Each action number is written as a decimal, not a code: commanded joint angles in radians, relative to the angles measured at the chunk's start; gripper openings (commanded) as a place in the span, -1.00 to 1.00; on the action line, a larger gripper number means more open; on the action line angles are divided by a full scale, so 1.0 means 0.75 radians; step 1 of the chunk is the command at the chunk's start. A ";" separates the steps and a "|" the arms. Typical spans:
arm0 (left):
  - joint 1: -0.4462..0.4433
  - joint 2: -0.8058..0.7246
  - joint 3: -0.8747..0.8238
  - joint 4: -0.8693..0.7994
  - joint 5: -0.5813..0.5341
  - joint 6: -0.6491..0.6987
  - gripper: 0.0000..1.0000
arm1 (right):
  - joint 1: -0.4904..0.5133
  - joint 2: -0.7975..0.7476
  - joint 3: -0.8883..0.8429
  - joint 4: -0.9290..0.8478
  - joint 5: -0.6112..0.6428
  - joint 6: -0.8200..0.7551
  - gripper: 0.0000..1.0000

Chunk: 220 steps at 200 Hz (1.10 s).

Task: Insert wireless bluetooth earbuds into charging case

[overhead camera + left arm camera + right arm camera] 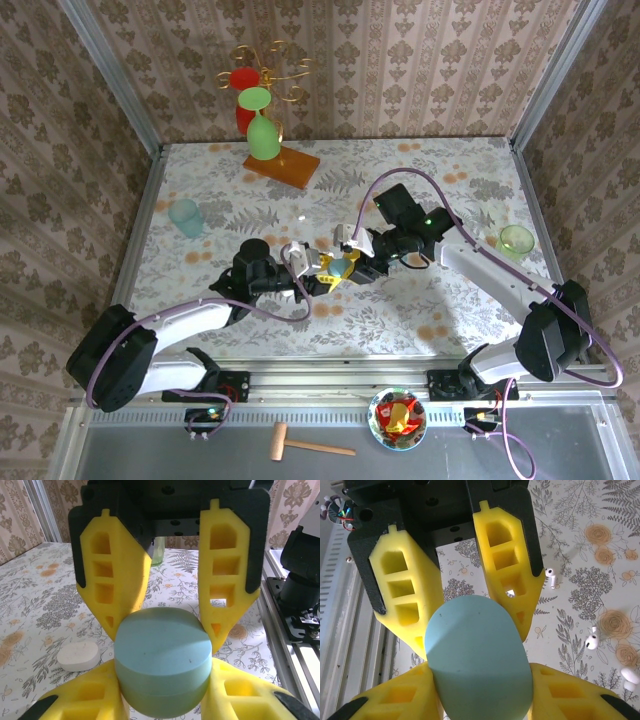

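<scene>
A pale blue pebble-shaped charging case (343, 266) hangs above the middle of the table, lid closed, between both grippers. My left gripper (162, 680) presses its yellow fingers against the case (162, 662) from both sides. My right gripper (480, 685) faces it and is letting go of the same case (477, 660) at the opposite end. Two white earbuds (550, 577) (591, 641) lie loose on the flowered tabletop, with another white piece (630, 676) at the frame edge. A white case (77, 656) rests on the table below and to the left.
An orange stand with an upturned green glass (265, 135) occupies the back. A pale blue cup (186, 216) sits at left, a green cup (516, 241) at right. A bowl (397, 418) and a wooden hammer (310, 445) lie below the table's near edge.
</scene>
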 commanded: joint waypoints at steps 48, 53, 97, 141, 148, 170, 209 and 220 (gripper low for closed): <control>-0.009 -0.019 -0.002 0.060 0.056 0.005 -0.54 | -0.024 -0.034 -0.028 0.051 -0.027 0.019 0.06; -0.009 -0.021 -0.002 0.058 0.060 0.009 -0.54 | -0.027 -0.034 -0.030 0.057 -0.027 0.024 0.06; -0.009 -0.018 -0.004 0.044 0.081 0.014 -0.54 | -0.042 -0.077 -0.040 0.086 -0.019 0.060 0.13; -0.009 -0.017 -0.012 0.044 0.089 0.016 -0.54 | -0.064 -0.099 -0.053 0.096 -0.031 0.078 0.13; -0.008 -0.015 -0.012 0.044 0.089 0.016 -0.54 | -0.066 -0.100 -0.053 0.101 -0.033 0.083 0.13; -0.007 -0.015 -0.010 0.046 0.100 0.015 -0.55 | -0.068 -0.098 -0.054 0.112 -0.031 0.101 0.13; -0.007 -0.015 -0.014 0.053 0.109 0.009 -0.55 | -0.078 -0.118 -0.077 0.181 0.000 0.152 0.13; -0.007 -0.014 -0.016 0.056 0.110 0.007 -0.55 | -0.082 -0.128 -0.083 0.194 -0.002 0.159 0.13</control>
